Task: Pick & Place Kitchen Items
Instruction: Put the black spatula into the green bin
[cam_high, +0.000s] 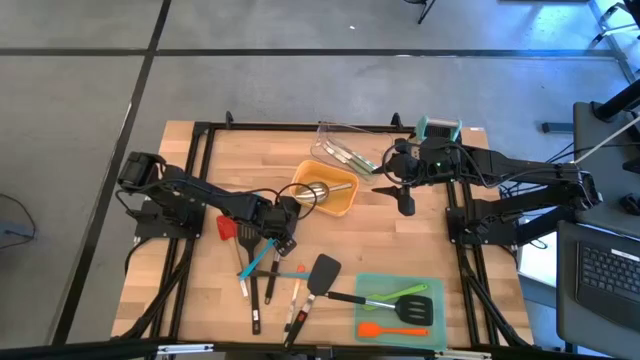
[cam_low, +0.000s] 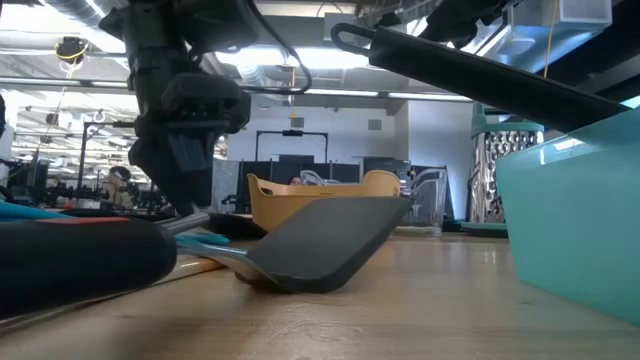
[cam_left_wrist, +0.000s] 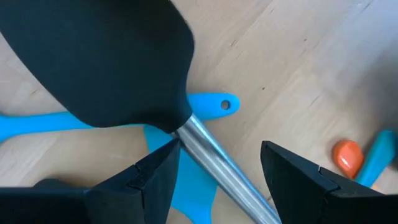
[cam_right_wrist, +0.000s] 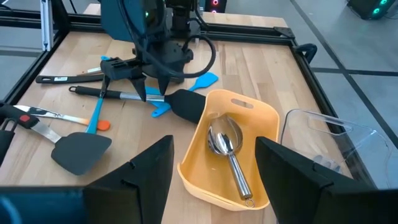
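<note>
Left gripper (cam_left_wrist: 214, 171) low over the utensil pile at table centre-left, fingers spread, straddling the steel shank of a black ladle (cam_left_wrist: 99, 59) without clamping it. The ladle's head fills the upper left of the left wrist view, hiding part of the blue spatula (cam_left_wrist: 205, 102) beneath. Right gripper (cam_right_wrist: 211, 168) hovers, fingers parted and empty, just right of the orange tray (cam_right_wrist: 264, 118), which holds a steel scoop (cam_right_wrist: 227, 146). Teal tray (cam_high: 375, 285) at the front carries black, green and orange tools. In the low view a black spatula (cam_low: 320, 240) blocks much of the pile; the teal tray (cam_right_wrist: 329, 140) is cut off.
</note>
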